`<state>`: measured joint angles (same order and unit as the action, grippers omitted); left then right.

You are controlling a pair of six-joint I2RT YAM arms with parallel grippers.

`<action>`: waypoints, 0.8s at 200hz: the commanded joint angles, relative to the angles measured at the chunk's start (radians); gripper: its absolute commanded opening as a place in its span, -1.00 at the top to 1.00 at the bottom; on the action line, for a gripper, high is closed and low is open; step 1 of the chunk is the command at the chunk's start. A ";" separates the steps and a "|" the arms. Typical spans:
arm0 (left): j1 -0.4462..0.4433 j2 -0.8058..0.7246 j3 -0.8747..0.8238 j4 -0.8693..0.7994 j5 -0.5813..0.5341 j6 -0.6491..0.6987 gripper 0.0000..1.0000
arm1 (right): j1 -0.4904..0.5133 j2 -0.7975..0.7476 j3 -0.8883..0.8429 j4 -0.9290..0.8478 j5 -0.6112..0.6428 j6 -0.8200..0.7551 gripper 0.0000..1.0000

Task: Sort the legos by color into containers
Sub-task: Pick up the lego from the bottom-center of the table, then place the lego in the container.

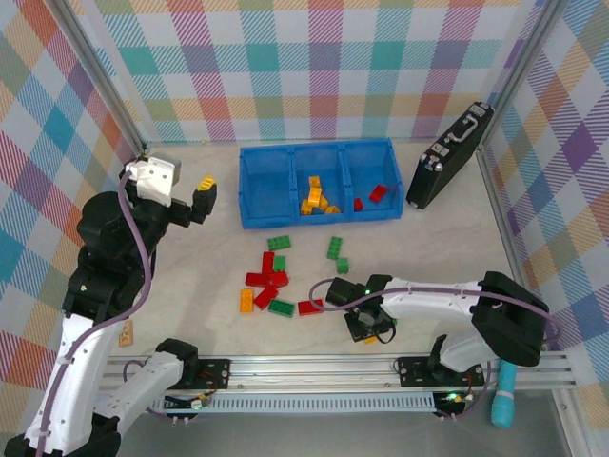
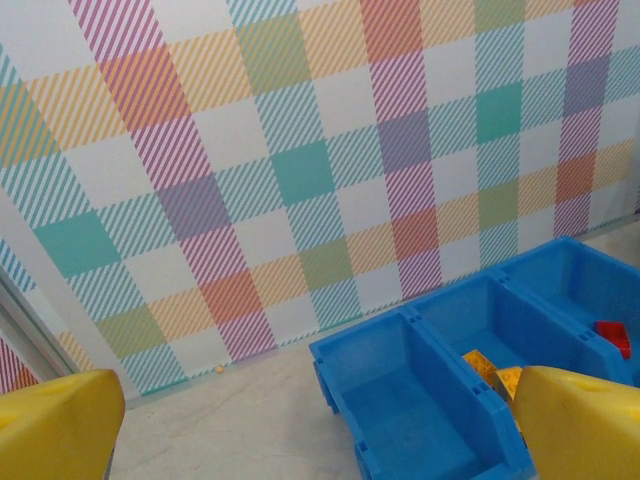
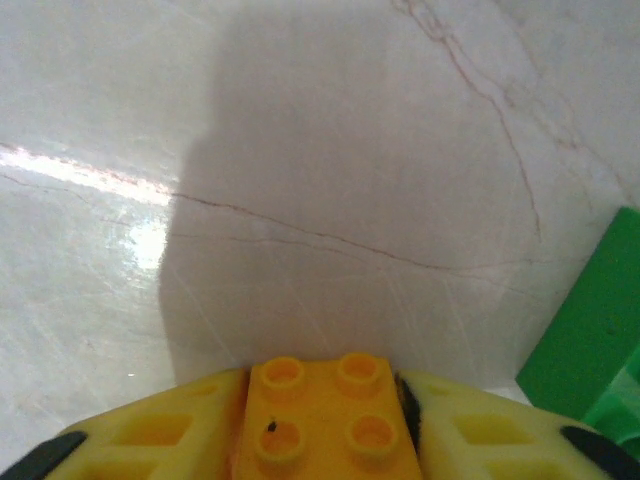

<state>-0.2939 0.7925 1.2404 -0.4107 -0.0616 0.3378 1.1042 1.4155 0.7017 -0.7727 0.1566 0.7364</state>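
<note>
Yellow-orange plastic is what I am seeing between the right fingers (image 3: 150,440): a small studded yellow-orange brick (image 3: 322,415) is sitting pinched between them. Its four studs are facing the wrist camera, low over the pale marbled desk (image 3: 300,150) near the front rail. A green piece (image 3: 590,330), probably another brick, is lying just beside it.

The left fingers (image 2: 60,425) are standing wide with nothing between them, raised to the left of the blue plastic three-compartment bin (image 1: 276,221). Its left compartment is lying bare, the middle one is holding sorted yellow-orange bricks (image 1: 314,200), and the right one is holding sorted red bricks (image 1: 378,193). Loose red bricks (image 1: 276,279) and loose green bricks (image 1: 335,248) are lying scattered on the desk between the bin and the arms.

I am judging the pinched brick light, rigid and smooth-sided. It will not crush, but it could twist or slip out if caught on a corner. The flat opposite side walls, taken squarely below the studs, are the place to hold it, and the fingers seem to be gripping it that way. I am reckoning on a lift and carry to the middle compartment.
</note>
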 commanded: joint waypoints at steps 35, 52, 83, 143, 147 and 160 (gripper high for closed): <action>-0.005 -0.001 0.005 0.032 -0.006 0.012 -0.99 | -0.054 -0.001 0.186 -0.091 -0.018 -0.096 0.28; -0.005 -0.007 0.005 0.029 -0.015 0.019 -0.99 | -0.127 0.027 0.333 -0.107 -0.017 -0.194 0.29; -0.005 -0.030 -0.002 0.038 -0.032 0.026 -1.00 | -0.259 0.164 0.653 -0.095 0.020 -0.419 0.30; -0.005 -0.027 0.014 0.024 -0.030 0.023 -1.00 | -0.387 0.565 1.151 -0.009 0.090 -0.666 0.31; -0.005 -0.027 0.014 0.024 -0.028 0.023 -0.99 | -0.396 0.586 1.171 -0.002 0.088 -0.669 0.31; -0.005 -0.018 0.016 0.020 -0.027 0.026 -1.00 | -0.426 0.655 1.238 0.004 0.073 -0.675 0.31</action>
<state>-0.2939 0.7704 1.2404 -0.4114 -0.0803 0.3561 0.7170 1.9743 1.8446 -0.7799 0.2268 0.1520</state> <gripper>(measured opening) 0.998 0.351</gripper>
